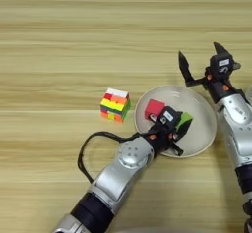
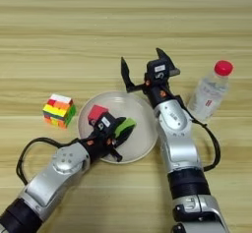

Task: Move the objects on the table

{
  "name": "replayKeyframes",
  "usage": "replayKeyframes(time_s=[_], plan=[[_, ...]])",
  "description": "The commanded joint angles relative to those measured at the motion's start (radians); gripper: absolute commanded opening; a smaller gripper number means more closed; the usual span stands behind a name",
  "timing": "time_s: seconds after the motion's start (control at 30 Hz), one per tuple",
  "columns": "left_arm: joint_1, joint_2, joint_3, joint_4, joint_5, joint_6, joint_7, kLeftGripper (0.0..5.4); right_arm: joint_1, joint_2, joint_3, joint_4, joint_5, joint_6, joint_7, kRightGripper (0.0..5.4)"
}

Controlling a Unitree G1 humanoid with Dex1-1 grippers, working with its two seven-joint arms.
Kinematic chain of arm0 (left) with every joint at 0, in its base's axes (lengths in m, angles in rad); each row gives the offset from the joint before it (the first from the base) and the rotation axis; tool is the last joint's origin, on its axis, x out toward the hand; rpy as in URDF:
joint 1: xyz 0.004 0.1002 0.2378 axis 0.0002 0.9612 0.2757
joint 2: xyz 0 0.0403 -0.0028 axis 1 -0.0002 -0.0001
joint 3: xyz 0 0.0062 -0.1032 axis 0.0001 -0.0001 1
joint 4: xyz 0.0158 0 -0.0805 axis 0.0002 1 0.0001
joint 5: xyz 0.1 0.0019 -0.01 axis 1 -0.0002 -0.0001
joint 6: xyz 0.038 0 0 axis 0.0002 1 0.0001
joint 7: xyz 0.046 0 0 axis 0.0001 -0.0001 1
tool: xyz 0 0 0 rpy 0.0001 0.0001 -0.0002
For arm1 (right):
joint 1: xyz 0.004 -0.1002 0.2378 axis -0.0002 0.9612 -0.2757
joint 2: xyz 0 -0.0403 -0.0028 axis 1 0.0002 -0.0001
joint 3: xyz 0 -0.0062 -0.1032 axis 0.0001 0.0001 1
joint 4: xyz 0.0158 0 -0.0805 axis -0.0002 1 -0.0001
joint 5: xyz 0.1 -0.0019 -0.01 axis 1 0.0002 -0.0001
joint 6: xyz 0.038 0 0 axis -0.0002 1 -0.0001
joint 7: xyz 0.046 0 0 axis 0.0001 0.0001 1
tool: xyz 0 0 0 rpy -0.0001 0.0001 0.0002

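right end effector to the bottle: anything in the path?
Nothing visible. The right end effector hangs open above the plate's far rim; the bottle stands to its right with only bare table between. The left end effector is over the plate, at the green block.

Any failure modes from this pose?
1. The left end effector sits over the plate at the green block, right beside the red cube; it may knock the cube.
2. Lifting the block could drag the plate's rim.
3. The right end effector hangs open just behind the plate, near the bottle; a sideways swing may topple it.
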Motion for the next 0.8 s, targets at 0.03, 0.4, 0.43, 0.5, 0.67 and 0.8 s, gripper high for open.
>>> replayKeyframes(time_s=[0.03, 0.4, 0.43, 0.5, 0.67, 0.8], plan=[[-0.024, -0.146, -0.017, 0.012, 0.004, -0.009, 0.011, 1.47, 0.011, 0.004, 0.0, 0.007, -0.002, 0.01, -0.012, 5.4], [-0.024, -0.139, -0.003, 0.005, -0.002, -0.034, 0.036, 2.6, 0.008, 0.003, 0.002, 0.018, -0.003, 0.007, -0.007, 5.4], [-0.024, -0.138, -0.003, 0.002, -0.002, -0.038, 0.037, 2.65, 0.007, 0.003, 0.002, 0.019, -0.003, 0.007, -0.007, 5.4], [-0.023, -0.137, -0.002, -0.004, -0.002, -0.044, 0.038, 2.87, 0.006, 0.004, 0.002, 0.021, -0.003, 0.006, -0.008, 5.4], [-0.024, -0.124, 0.018, -0.027, -0.004, -0.06, 0.049, 3.29, 0.009, 0.004, 0.002, 0.019, -0.004, 0.006, -0.01, 5.4], [-0.024, -0.109, 0.039, -0.06, -0.011, -0.073, 0.054, 3.65, 0.01, 0.004, 0.001, 0.019, -0.004, 0.006, -0.011, 5.4]])
